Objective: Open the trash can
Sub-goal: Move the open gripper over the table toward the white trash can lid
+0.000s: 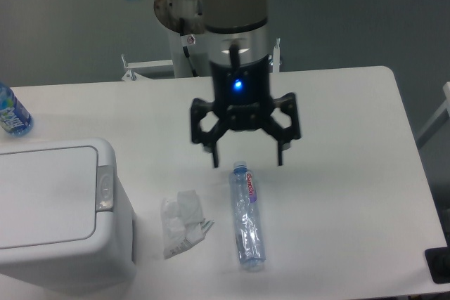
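One bin (53, 209) is seen at the table's (351, 173) lower left, lid shut, its grey latch (105, 188) facing right; the long axis cannot be judged, being cut off by the frame. The gripper (247, 158) is spread, empty, above a bottle (247, 219).

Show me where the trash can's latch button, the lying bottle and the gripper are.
latch button (105, 188), fixed camera, centre of the grey button.
lying bottle (247, 219), fixed camera, mid-body.
gripper (247, 159), fixed camera, midway between the open fingertips.
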Robot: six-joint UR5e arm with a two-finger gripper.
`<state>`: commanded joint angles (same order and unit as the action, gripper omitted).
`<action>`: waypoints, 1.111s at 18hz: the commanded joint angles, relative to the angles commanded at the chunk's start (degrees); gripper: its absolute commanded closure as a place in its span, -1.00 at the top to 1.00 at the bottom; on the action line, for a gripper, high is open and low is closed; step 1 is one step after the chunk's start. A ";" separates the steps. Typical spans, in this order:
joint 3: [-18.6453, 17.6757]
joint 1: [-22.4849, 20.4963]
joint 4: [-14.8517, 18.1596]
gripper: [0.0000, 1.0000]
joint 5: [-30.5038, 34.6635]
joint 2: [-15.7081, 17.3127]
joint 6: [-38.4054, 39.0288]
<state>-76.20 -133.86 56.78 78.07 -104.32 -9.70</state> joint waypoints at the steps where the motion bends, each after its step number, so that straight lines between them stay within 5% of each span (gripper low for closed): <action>1: 0.00 0.00 0.00 1.00 -2.11 -0.09 2.29; 20: -4.57 3.69 0.00 1.00 -10.65 -1.15 11.10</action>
<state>-80.77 -130.17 56.78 67.42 -105.47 1.40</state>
